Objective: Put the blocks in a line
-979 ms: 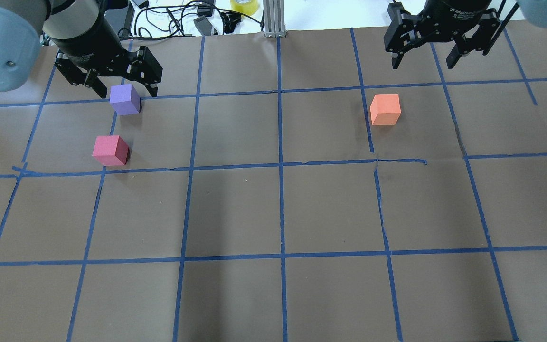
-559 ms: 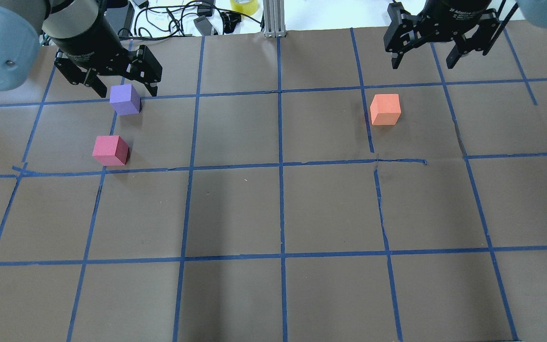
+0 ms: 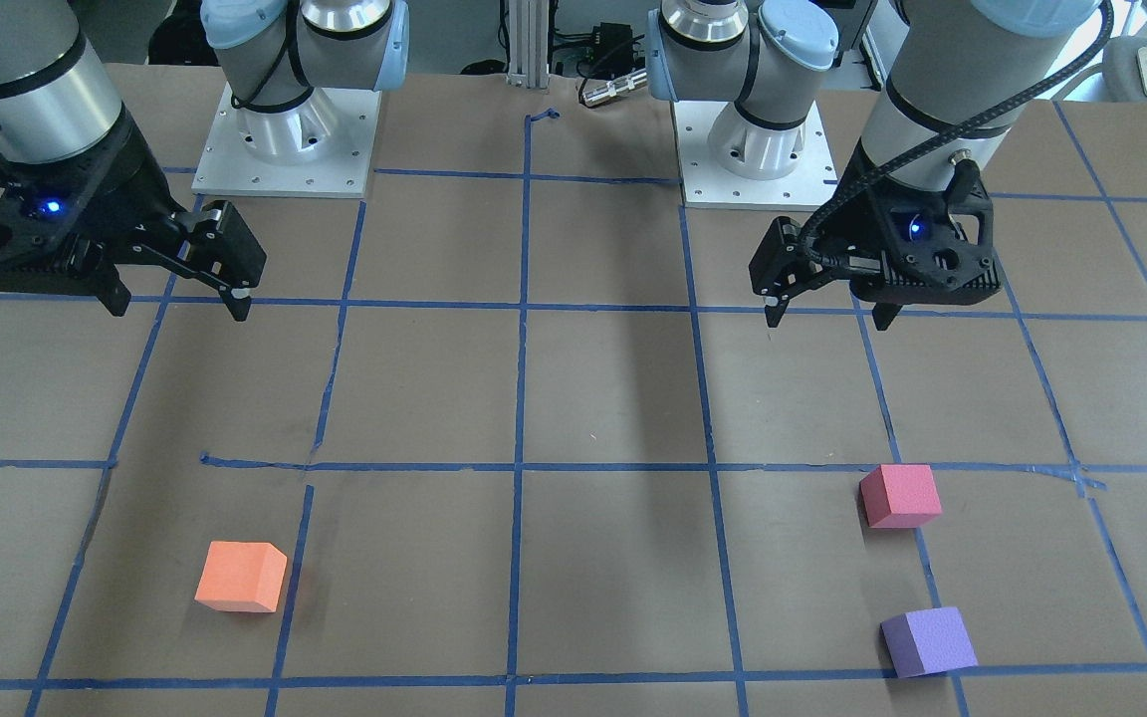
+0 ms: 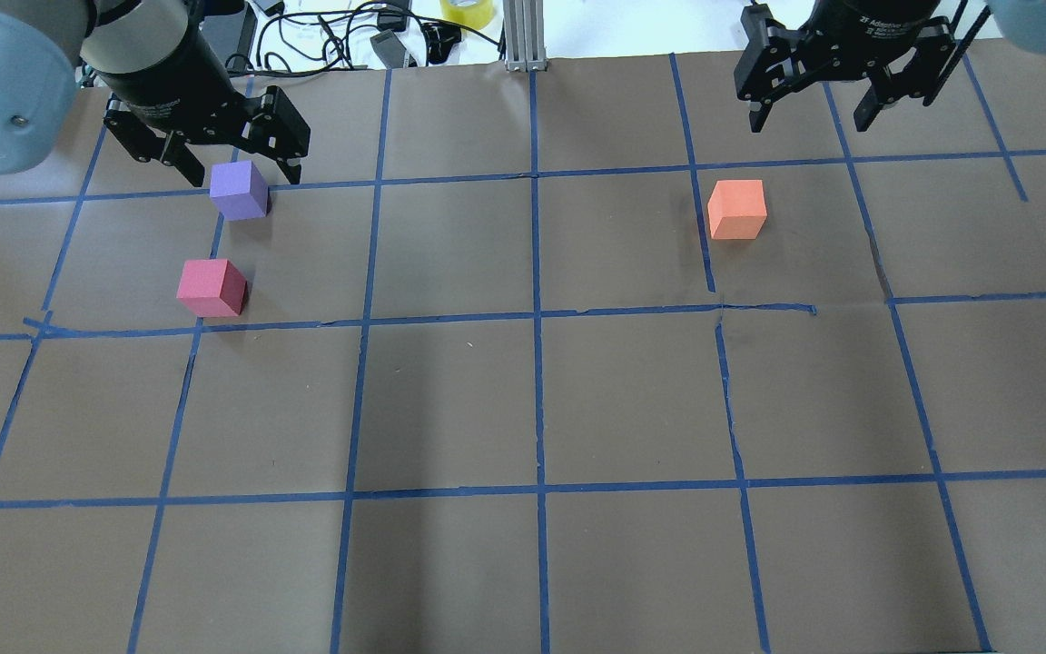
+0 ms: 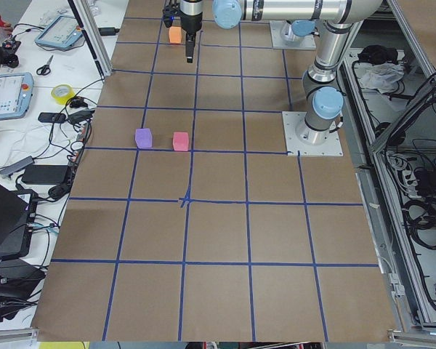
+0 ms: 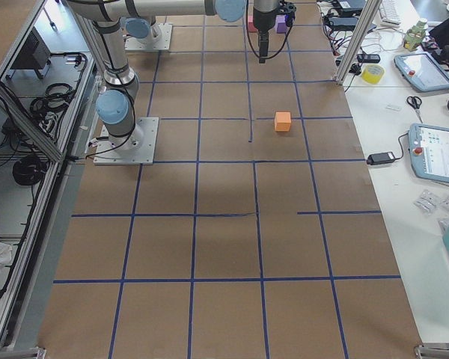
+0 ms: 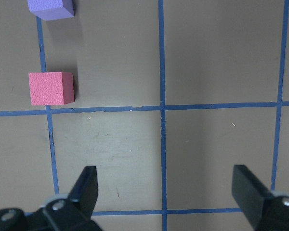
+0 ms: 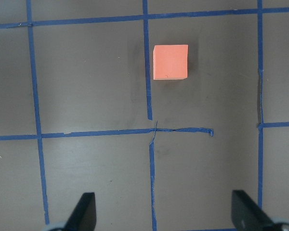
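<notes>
The purple block [image 4: 239, 191] and the pinkish-red block [image 4: 212, 288] sit close together on the table's left side. The orange block [image 4: 736, 209] sits alone on the right side. My left gripper [image 3: 825, 317] is open and empty, raised above the table on the robot's side of the pinkish-red block [image 3: 899, 495] and purple block [image 3: 928, 642]. In the left wrist view both lie ahead and to the left of its fingers [image 7: 84, 190]. My right gripper [image 3: 180, 304] is open and empty, raised, with the orange block [image 8: 170, 61] ahead of it.
The table [image 4: 523, 409] is brown paper with a blue tape grid. The two arm bases [image 3: 285, 129] [image 3: 758, 139] stand at the robot's edge. A metal post [image 4: 523, 36], cables and a yellow tape roll [image 4: 467, 11] lie beyond the far edge.
</notes>
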Controlling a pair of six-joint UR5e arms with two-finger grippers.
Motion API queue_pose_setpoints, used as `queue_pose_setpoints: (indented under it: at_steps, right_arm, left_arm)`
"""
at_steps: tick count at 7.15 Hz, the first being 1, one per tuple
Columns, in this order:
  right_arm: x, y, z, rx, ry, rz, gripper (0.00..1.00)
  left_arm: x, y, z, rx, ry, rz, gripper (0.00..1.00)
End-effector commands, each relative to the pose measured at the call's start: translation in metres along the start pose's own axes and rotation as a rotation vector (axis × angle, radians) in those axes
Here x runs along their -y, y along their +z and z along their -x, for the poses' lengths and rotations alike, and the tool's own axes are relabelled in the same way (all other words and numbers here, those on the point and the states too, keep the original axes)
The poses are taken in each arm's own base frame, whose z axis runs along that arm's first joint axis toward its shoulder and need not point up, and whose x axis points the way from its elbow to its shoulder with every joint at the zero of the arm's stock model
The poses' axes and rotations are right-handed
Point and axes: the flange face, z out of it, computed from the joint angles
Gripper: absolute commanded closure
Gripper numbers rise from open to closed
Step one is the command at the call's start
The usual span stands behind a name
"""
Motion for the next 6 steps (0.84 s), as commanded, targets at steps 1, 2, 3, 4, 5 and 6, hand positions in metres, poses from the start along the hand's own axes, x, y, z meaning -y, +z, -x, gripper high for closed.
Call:
queue_pose_setpoints:
  at_steps: [1,2,3,4,5,6]
  right_arm:
    - [0.002,0.003,0.000,0.000,-0.001,0.006,0.00]
    - [0.003,0.005,0.000,0.000,-0.001,0.009,0.00]
    - [0.003,0.005,-0.001,-0.004,-0.005,0.009,0.00]
    - [0.003,0.004,0.000,-0.005,-0.007,0.005,0.00]
    - [0.010,0.000,-0.001,-0.005,-0.006,-0.012,0.00]
    - [0.025,0.009,-0.005,-0.004,0.002,-0.003,0.00]
  left_arm:
    - [0.000,0.000,-0.001,-0.001,0.001,-0.001,0.00]
    - [0.000,0.000,-0.001,0.001,0.001,0.001,0.00]
    - [0.000,0.001,-0.001,0.001,0.001,0.001,0.00]
    - [0.000,0.001,0.000,0.001,0.001,0.001,0.00]
    - [0.000,0.000,0.000,0.001,-0.001,0.001,0.00]
    - [0.000,0.001,0.000,0.002,-0.001,0.002,0.00]
